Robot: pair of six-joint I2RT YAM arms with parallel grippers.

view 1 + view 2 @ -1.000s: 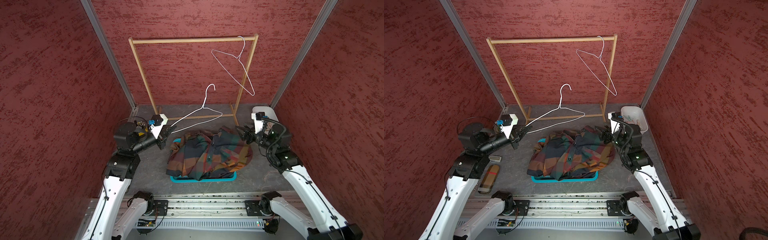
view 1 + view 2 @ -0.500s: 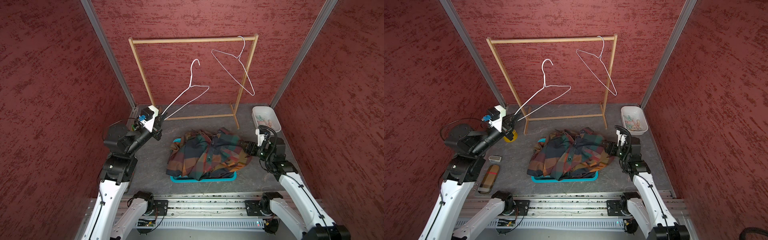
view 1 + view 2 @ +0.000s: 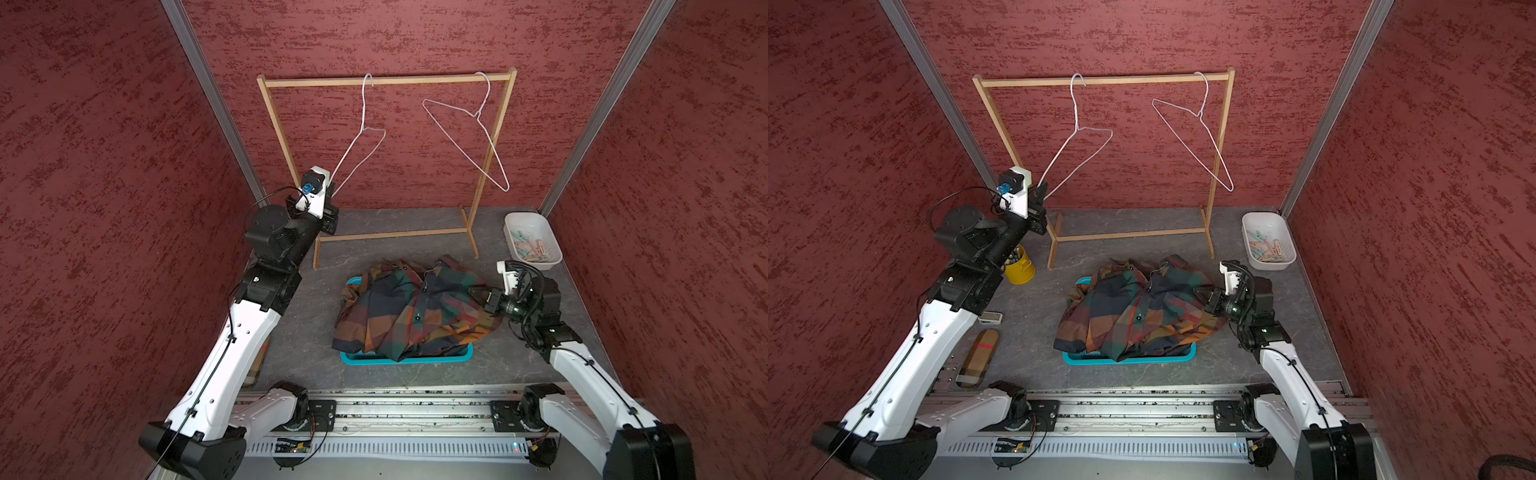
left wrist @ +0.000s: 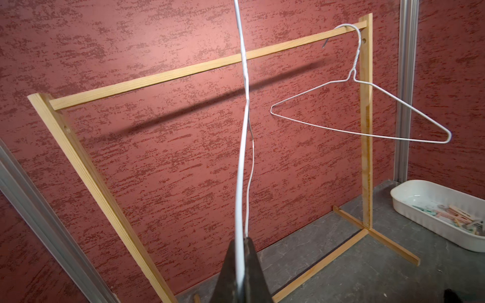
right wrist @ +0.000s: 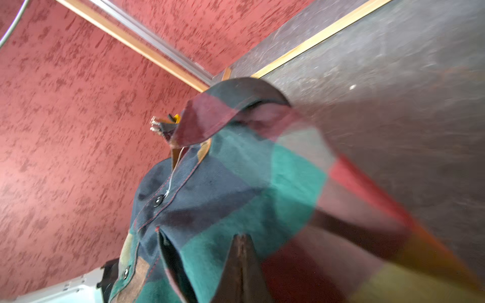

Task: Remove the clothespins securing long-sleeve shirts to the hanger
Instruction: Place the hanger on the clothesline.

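Holding a bare wire hanger (image 4: 239, 210) up at the wooden rail (image 3: 415, 80), with the long-sleeve shirts (image 3: 407, 307) heaped below.

The left gripper (image 4: 241, 242) is clamped on the hanger's lower corner, and the hook is still in front of the rail, not yet over it. Letting go too soon, or at this slant, could drop the wire onto the bench (image 3: 316, 291), and a sideways knock might rock the light frame. The right gripper (image 5: 242, 238) has its jaws together against the shirts' edge; I cannot tell whether any cloth is pinched. If it is, pulling away could drag the pile off the teal tray (image 3: 407, 358). The clothespins (image 3: 534, 249) lie in the white tub (image 3: 515, 220) at the far corner, well apart from the shirts, and no pin shows on the cloth, though the folds could hide one.
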